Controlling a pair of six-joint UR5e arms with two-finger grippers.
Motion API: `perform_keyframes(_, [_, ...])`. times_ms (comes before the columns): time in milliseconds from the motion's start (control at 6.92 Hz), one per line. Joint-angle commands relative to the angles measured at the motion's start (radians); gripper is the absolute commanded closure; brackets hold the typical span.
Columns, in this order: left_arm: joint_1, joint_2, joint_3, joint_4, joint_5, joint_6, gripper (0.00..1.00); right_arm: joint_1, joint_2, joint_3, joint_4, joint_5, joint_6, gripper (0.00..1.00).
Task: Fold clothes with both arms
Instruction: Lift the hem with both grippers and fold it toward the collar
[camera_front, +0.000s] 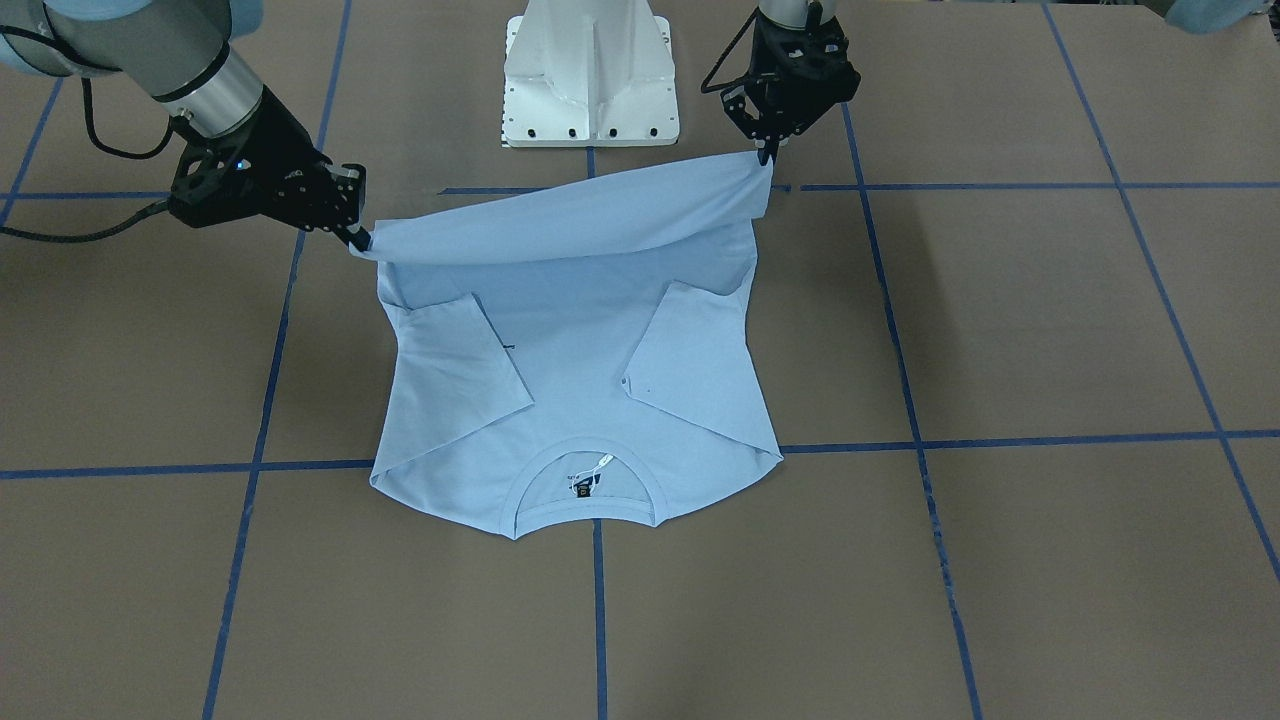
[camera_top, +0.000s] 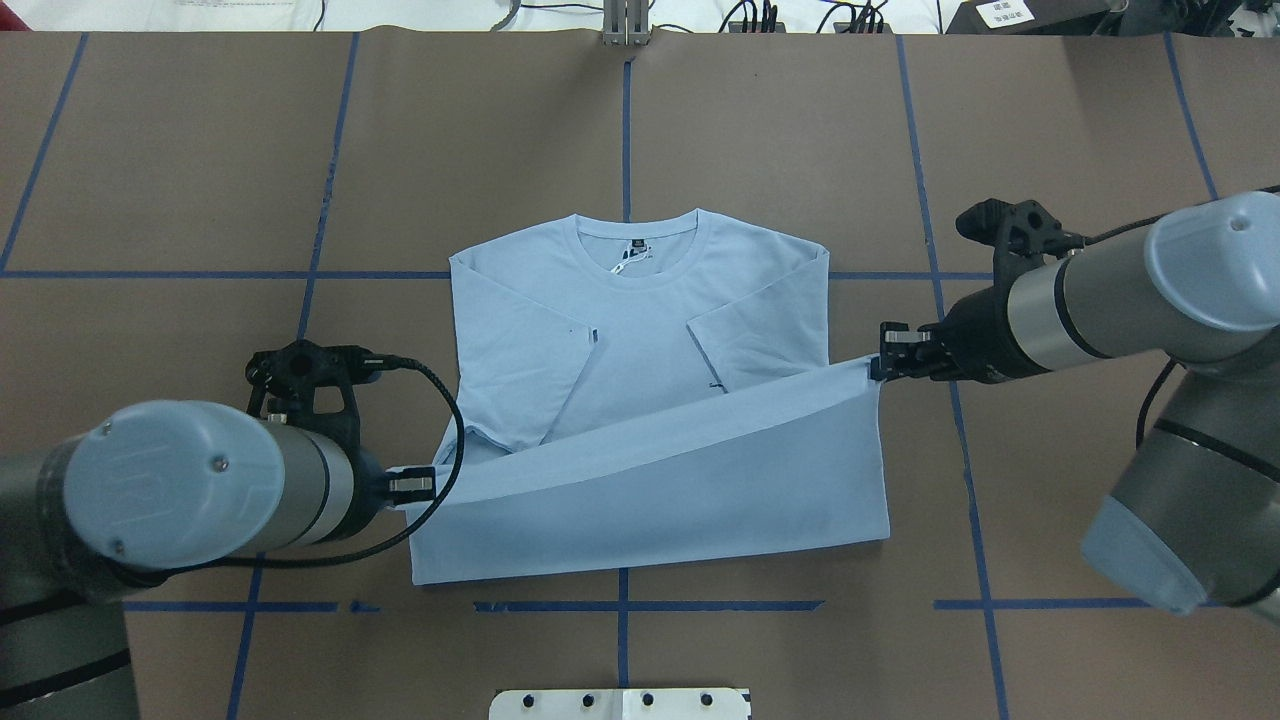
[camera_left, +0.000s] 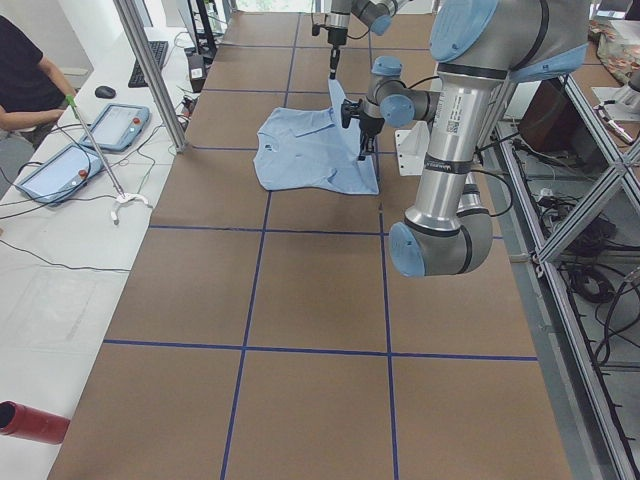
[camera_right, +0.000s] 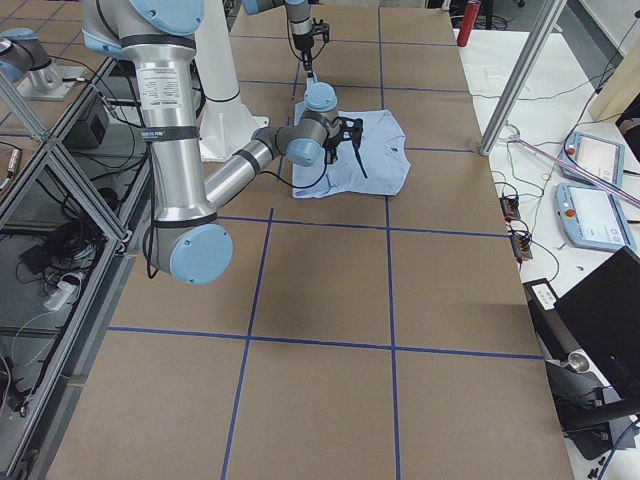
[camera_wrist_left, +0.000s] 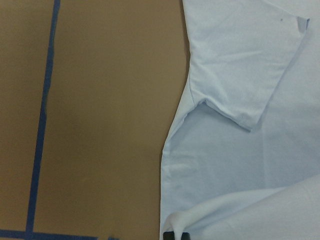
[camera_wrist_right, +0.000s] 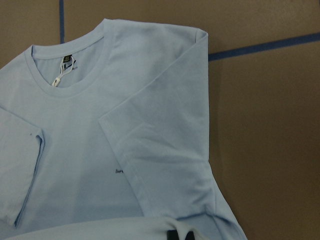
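Note:
The pale blue T-shirt (camera_front: 580, 400) (camera_top: 640, 330) lies flat on the brown table, sleeves folded inward, collar and dark neck label (camera_top: 634, 250) toward the far side. Its hem is lifted off the table as a taut band. My left gripper (camera_front: 768, 155) (camera_top: 425, 487) is shut on one hem corner, close to the robot's base. My right gripper (camera_front: 358, 240) (camera_top: 880, 365) is shut on the other hem corner, farther out over the shirt. The wrist views show the T-shirt (camera_wrist_left: 240, 150) (camera_wrist_right: 125, 125) below, with cloth bunched at the fingertips (camera_wrist_left: 175, 235) (camera_wrist_right: 180, 235).
The white pedestal base (camera_front: 590, 80) (camera_top: 620, 703) stands just behind the hem. Blue tape lines (camera_top: 625, 120) grid the table. A person (camera_left: 20, 80), tablets (camera_left: 60, 170) and a red cylinder (camera_left: 30, 422) are on a side bench beyond the far edge.

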Motion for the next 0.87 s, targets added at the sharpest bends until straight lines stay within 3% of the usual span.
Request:
perform_keyframes(0, [-0.108,-0.064,0.145,-0.074,-0.003,0.027,1.0,0.029,0.144,-0.167,-0.001,-0.002,-0.017,1.0])
perform_keyframes(433, [-0.244,-0.072,0.369,-0.295,-0.041,0.07,1.0,0.085,0.185,-0.232,-0.002,-0.002,-0.023,1.0])
perform_keyframes(722, [-0.264,-0.137,0.481,-0.338,-0.042,0.07,1.0,0.136,0.285,-0.375,-0.002,-0.001,-0.05,1.0])
